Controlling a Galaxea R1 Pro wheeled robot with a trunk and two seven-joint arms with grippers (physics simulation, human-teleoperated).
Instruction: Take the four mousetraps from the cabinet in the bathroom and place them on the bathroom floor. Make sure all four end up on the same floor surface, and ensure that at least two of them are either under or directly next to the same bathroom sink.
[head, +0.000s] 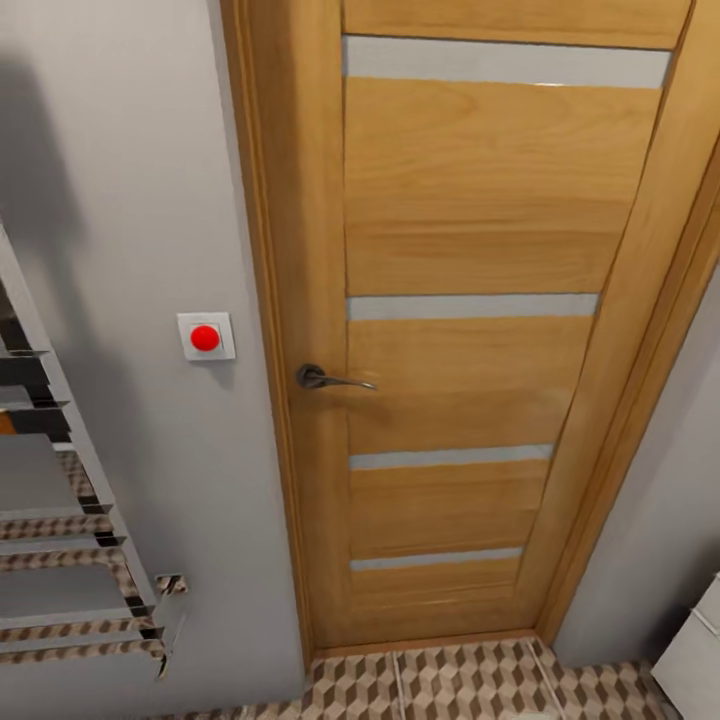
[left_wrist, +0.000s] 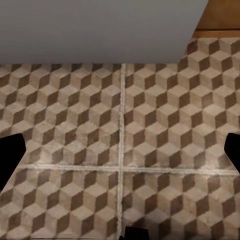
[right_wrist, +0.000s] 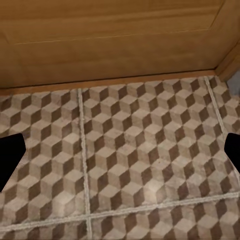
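Observation:
The mousetraps, the cabinet and the bathroom sink are out of view. The bathroom floor (head: 450, 685), tiled with a brown and beige cube pattern, runs along the foot of a wooden door. My left gripper (left_wrist: 121, 152) hangs open over the floor (left_wrist: 75, 125) near a grey wall, its black fingertips (left_wrist: 10, 155) far apart with nothing between them. My right gripper (right_wrist: 121, 154) is also open and empty, over the floor (right_wrist: 150, 150) just in front of the door's bottom edge.
A closed oak door (head: 470, 330) with a metal lever handle (head: 325, 378) faces me. A red button switch (head: 205, 338) sits on the grey wall (head: 150, 200). A chrome towel radiator (head: 70, 520) stands at the left, a white boxy unit (head: 695, 640) at the lower right.

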